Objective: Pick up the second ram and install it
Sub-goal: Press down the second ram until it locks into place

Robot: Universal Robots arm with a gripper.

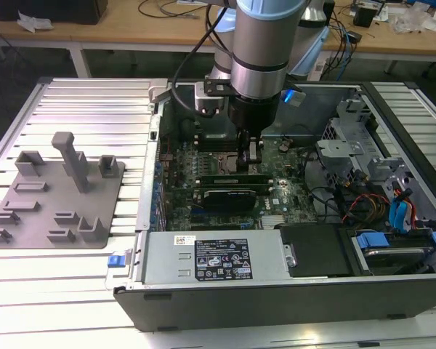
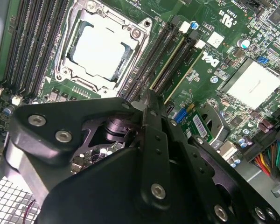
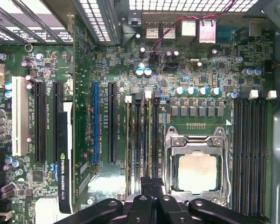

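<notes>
Hovering low over the motherboard (image 1: 276, 196) inside the open computer case (image 1: 203, 291), gripper (image 1: 251, 154) beside the CPU socket (image 3: 196, 170).

Exterior view: grey fixture block (image 1: 54, 196) on the slatted worktop (image 1: 94, 102), black expansion card (image 1: 229, 195) seated.
Second wrist view: fingers (image 2: 151, 116) drawn together over the memory slots (image 2: 170, 53); a thin pale-edged stick, seemingly the second ram (image 2: 173, 70), seated there.
First wrist view: fingertips (image 3: 151, 186) at the slots' end; clamped or merely closed, cannot tell.

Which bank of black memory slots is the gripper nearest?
The bank of long black memory slots between the silver CPU socket frame and the blue expansion slot; the black gripper is at its end.
</notes>
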